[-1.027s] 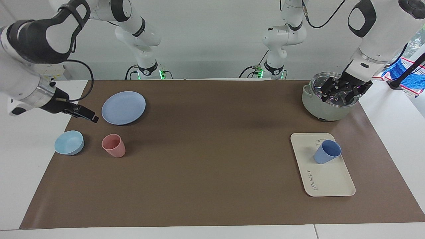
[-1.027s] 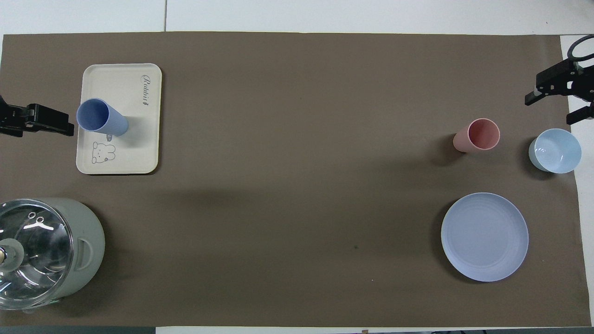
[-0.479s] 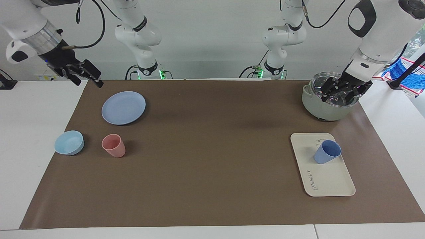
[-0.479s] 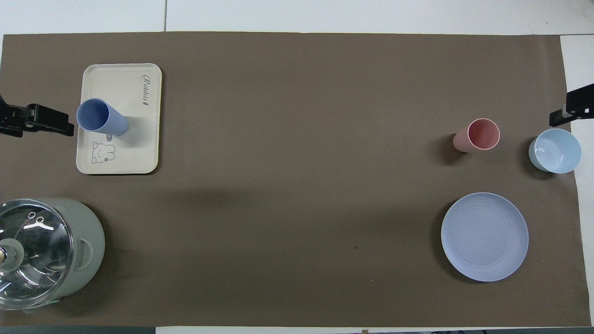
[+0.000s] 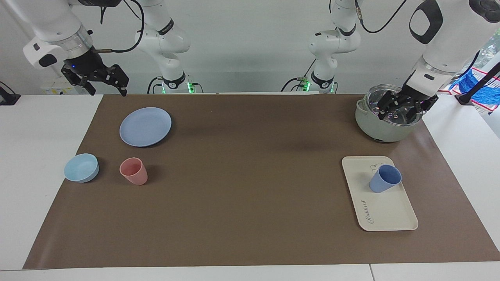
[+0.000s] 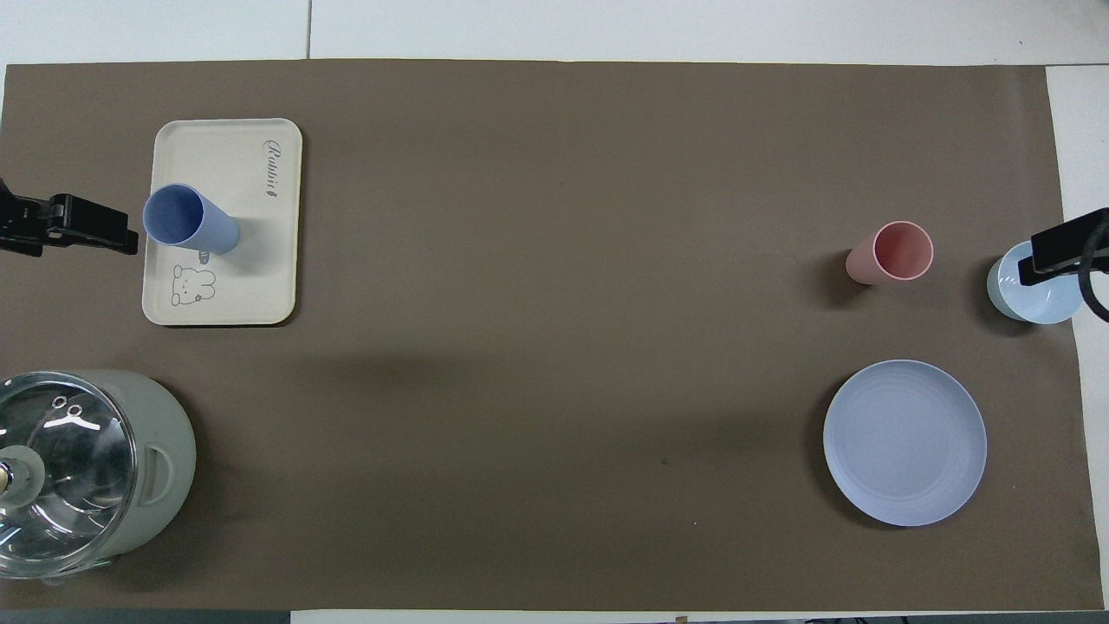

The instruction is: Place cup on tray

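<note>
White right arm [image 5: 58, 23] raised (jaws open)

The periwinkle-blue cup [image 5: 384, 178] stands upright on the cream rectangular tray [image 5: 386, 212], beside its bear drawing.

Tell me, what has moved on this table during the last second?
Only the right gripper: it rose from high up near the light-blue bowl and pulled back toward the robots, open, holding nothing. The left gripper kept hanging open high above the tray area; the cup stayed on the tray.
</note>
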